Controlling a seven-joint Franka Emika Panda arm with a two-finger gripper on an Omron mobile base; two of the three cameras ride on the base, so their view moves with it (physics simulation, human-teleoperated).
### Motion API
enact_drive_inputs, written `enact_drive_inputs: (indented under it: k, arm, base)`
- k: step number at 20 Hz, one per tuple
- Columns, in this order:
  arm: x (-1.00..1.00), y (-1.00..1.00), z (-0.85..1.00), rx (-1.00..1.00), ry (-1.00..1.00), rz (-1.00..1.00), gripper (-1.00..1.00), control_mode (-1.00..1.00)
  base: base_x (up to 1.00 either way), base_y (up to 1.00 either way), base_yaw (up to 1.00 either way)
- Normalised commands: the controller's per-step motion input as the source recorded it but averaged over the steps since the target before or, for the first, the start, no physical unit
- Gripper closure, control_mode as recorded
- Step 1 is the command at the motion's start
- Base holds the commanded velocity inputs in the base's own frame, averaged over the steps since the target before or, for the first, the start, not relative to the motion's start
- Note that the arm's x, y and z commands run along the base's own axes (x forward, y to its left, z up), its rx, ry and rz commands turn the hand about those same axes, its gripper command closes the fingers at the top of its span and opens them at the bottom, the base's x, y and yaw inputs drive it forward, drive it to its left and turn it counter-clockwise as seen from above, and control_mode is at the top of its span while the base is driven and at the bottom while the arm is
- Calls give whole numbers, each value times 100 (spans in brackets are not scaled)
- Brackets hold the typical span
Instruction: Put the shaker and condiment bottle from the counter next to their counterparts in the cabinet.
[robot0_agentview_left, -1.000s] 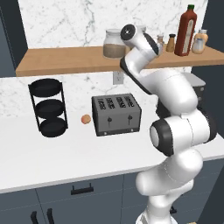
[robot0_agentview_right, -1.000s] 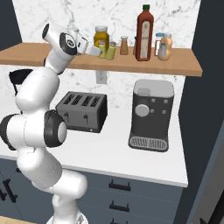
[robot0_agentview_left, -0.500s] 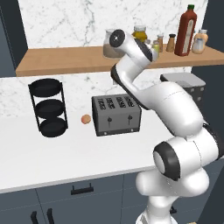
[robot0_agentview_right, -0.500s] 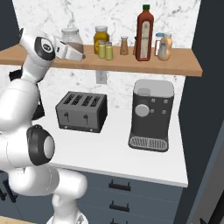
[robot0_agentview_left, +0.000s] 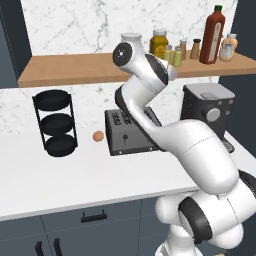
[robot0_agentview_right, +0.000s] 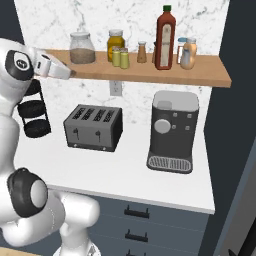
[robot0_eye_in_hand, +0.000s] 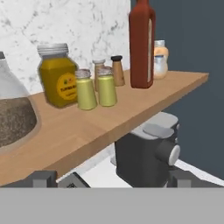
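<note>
Two small yellow-green shakers (robot0_eye_in_hand: 85, 89) (robot0_eye_in_hand: 106, 86) stand side by side on the wooden shelf (robot0_eye_in_hand: 131, 109); I cannot tell which is the task's shaker. They also appear as the shakers (robot0_agentview_right: 120, 57) and the shakers (robot0_agentview_left: 173, 55) in the base views. Right of them, past two brown shakers (robot0_eye_in_hand: 117, 70), the tall red bottle (robot0_eye_in_hand: 141, 43) (robot0_agentview_right: 165, 37) (robot0_agentview_left: 212, 35) stands upright. Pale-capped bottles (robot0_eye_in_hand: 159, 59) follow. My gripper (robot0_eye_in_hand: 111, 177) (robot0_agentview_right: 67, 74) is open and holds nothing. It hangs off the shelf's front edge, left of the shakers.
A yellow-labelled amber jar (robot0_eye_in_hand: 57, 74) and a large glass jar (robot0_eye_in_hand: 11, 109) stand left of the shakers. Below the shelf are a coffee machine (robot0_agentview_right: 172, 130), a toaster (robot0_agentview_right: 93, 127), a black three-tier rack (robot0_agentview_left: 55, 122) and a small brown egg-like thing (robot0_agentview_left: 98, 135).
The hand has drawn back to the left, away from the shakers, along the shelf's front edge. One shaker, leaning before, has settled upright; the other and the red bottle stay put on the shelf.
</note>
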Motion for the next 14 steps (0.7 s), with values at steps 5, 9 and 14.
enact_drive_inputs:
  k: [5,9,14]
  arm:
    - [-100,34,0,0,0,0,-100,-100]
    - [-100,33,0,0,0,0,-100,-100]
    - [-100,35,0,0,-3,0,-100,-100]
  base:
    - [0,0,0]
    - [0,0,0]
    - [0,0,0]
